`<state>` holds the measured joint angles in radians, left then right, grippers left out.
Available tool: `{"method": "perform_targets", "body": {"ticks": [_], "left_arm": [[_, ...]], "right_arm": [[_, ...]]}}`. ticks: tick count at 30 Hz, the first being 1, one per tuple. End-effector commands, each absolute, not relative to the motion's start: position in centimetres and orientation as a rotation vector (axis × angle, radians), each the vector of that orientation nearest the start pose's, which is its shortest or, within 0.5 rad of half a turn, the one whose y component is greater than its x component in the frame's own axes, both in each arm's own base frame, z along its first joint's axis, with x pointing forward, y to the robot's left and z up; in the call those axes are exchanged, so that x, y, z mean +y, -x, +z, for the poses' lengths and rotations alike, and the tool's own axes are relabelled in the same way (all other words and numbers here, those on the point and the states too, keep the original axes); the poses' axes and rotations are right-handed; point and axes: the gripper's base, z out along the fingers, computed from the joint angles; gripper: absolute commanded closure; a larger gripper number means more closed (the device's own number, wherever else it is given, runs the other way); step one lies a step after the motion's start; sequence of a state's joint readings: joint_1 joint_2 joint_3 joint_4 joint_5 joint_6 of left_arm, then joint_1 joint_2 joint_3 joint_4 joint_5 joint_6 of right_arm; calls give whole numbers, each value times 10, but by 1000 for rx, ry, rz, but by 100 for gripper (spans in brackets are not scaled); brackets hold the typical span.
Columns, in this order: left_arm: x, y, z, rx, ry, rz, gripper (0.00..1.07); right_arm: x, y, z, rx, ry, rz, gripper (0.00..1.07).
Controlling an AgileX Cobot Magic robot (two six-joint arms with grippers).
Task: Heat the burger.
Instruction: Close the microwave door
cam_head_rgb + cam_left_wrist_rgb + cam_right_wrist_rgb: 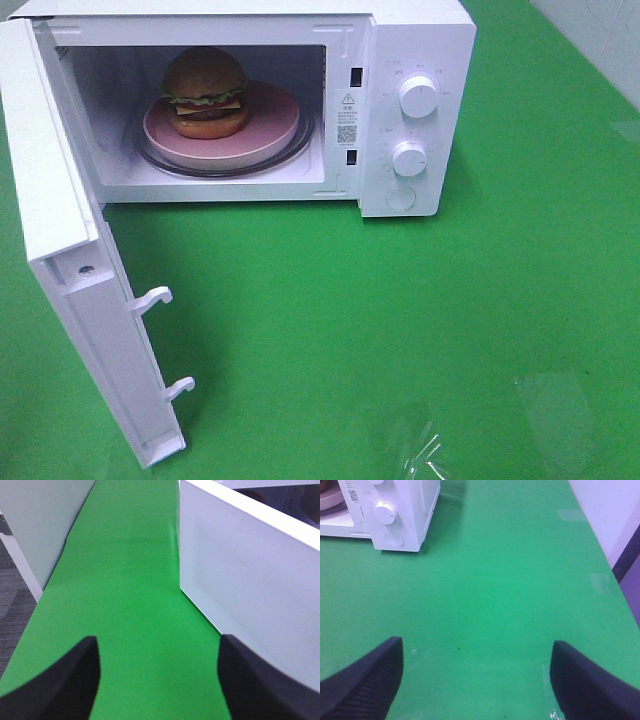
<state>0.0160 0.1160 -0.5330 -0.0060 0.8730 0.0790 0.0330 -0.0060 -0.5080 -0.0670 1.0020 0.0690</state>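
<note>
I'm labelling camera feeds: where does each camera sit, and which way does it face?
Exterior high: above the front, looking down at the open microwave, burger inside; a bit of the left arm shows.
Left wrist: low, along the green table beside the door, outer face; left gripper, open.
Right wrist: low, toward the microwave's dials; right gripper, open.
Shared: all three see the microwave.

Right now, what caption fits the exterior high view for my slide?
Burger on pink plate inside white microwave, door swung open.
</note>
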Motion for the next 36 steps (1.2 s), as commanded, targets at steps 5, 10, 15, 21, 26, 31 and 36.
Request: {"method": "perform_targets", "body": {"ticks": [5,10,15,21,26,31,36], "left_arm": [[1,-47,310,1907,-54,63,107],[1,-64,306,1852,-54,65,107],[2,-87,289,1758,-51,68,107],[2,-100,273,1664,-48,71,107],[2,-110,259,1574,-45,73,107],[2,-125,244,1610,-43,70,107],[1,-144,234,1635,-92,80,107]], "right_arm": [[-5,8,284,1947,-55,-12,31],[-5,8,284,1947,-55,-12,31],[-5,8,284,1947,-55,-12,31],[-5,8,284,1947,-55,-12,31],[-5,8,284,1947,-55,-12,31],[-5,8,284,1947,-55,-12,31],[-5,8,284,1947,-55,-12,31]]}}
